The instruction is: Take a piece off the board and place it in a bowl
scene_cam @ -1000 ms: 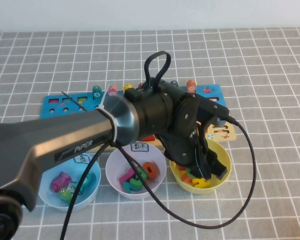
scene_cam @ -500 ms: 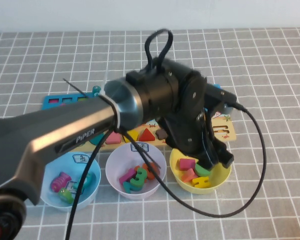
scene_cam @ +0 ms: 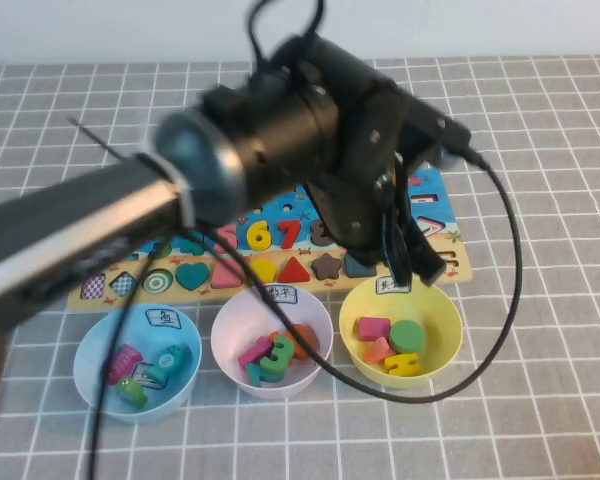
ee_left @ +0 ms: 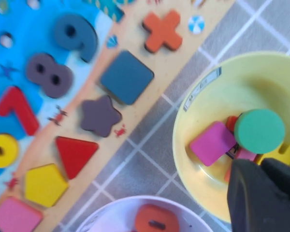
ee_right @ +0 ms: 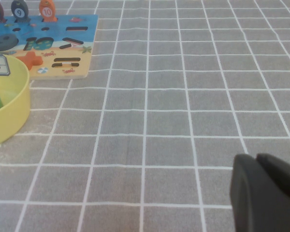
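The left gripper [ee_left: 261, 169] has its dark fingers pressed together on nothing, hanging just above the rim of the round yellow plastic bowl [scene_cam: 448, 345] on the side toward the board. The small flat round green disc [ee_left: 259, 131] lies inside that bowl, resting beside a pink square piece [ee_left: 213, 143] and beside a yellow piece [scene_cam: 403, 364], free of the fingers; by my reading the placing is done and the empty, closed jaws simply clear the bowl.

The long blue and sandy-tan puzzle board [scene_cam: 450, 268] sits just behind the three bowls, so a lifted piece travels only a short way.

The right gripper [ee_right: 266, 188] rests low over the bare grey checked cloth, well apart from the bowl, fingers together, seemingly parked.

The left wrist view shows the disc's exact perch and the board's dark star [ee_left: 100, 115] and blue square [ee_left: 127, 77]; the high view alone shows the pale blue bowl [scene_cam: 90, 365] alongside.
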